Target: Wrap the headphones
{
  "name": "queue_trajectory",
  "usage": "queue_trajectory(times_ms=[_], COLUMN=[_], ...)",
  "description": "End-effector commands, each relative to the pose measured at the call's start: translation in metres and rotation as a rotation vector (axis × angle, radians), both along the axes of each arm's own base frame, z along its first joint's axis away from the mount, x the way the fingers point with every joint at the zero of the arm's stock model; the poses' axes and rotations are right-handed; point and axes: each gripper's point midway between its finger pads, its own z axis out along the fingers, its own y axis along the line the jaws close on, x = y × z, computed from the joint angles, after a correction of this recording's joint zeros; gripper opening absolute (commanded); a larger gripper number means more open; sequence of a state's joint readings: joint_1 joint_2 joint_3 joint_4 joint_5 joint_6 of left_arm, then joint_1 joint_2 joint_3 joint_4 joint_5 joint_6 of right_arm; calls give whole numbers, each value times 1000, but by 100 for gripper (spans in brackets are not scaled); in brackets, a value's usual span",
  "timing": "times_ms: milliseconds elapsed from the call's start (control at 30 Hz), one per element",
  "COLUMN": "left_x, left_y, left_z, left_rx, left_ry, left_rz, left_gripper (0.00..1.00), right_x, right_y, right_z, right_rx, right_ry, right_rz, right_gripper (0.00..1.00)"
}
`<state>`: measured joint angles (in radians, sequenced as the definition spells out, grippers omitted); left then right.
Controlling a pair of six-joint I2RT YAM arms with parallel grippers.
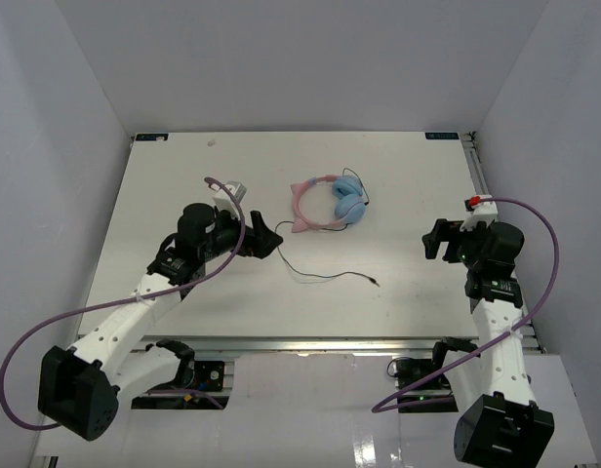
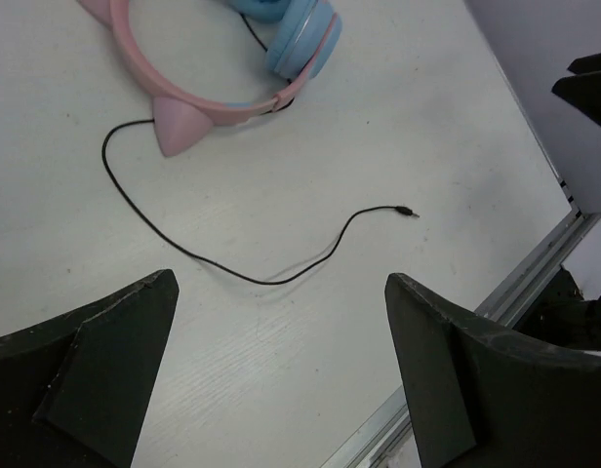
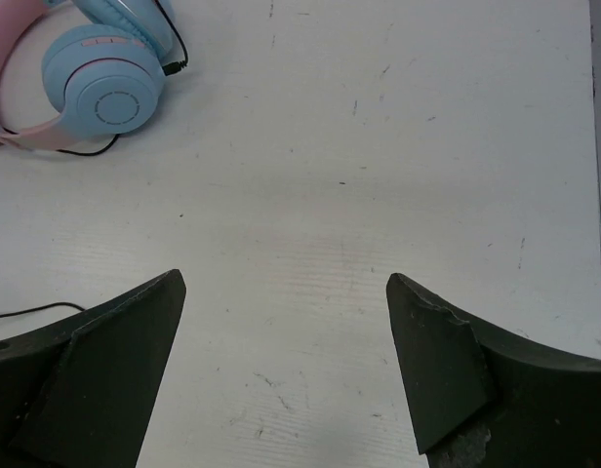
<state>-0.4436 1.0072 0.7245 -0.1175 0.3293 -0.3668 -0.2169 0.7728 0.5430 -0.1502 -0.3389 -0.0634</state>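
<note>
The headphones [image 1: 330, 203] lie flat at the table's middle back, pink cat-ear headband to the left and light-blue cups to the right. They also show in the left wrist view [image 2: 222, 58] and the right wrist view [image 3: 100, 88]. Their thin black cable [image 1: 320, 275] trails toward the front and ends in a plug [image 1: 378, 284], also seen in the left wrist view [image 2: 406, 210]. My left gripper [image 1: 271, 240] is open and empty, just left of the cable. My right gripper [image 1: 433, 240] is open and empty, well to the right of the headphones.
The white table [image 1: 183, 195] has a metal rail along its front edge [image 1: 310, 343] and another at the right edge [image 1: 479, 175]. Thick purple robot cables [image 1: 47, 327] loop beside both arms. Grey walls stand on three sides.
</note>
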Motion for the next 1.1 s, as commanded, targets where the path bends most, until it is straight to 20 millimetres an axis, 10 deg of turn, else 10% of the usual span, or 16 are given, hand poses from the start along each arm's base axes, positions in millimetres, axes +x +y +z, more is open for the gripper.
queue_trajectory(times_ms=[0,133,200,567,1067], left_x=[13,38,53,157,210], left_y=[-12,-20,-23,-30,-71], left_z=[-1,-4,-18,-125,-177], left_rx=[-34,0,39,410,484], left_ry=[17,78,138,460,481], left_rz=[-24,-7,16,231,248], left_gripper=[98,98,98,75,65], right_x=[7,-44,-52,-44,-43], right_y=[15,89,99,90,88], right_z=[26,26,23,0,-1], right_rx=[-38,-82,-26,-55,-60], right_ry=[-99,-217,-231,-179,-169], right_rz=[144,798,860,811,801], right_gripper=[90,90,90,90,90])
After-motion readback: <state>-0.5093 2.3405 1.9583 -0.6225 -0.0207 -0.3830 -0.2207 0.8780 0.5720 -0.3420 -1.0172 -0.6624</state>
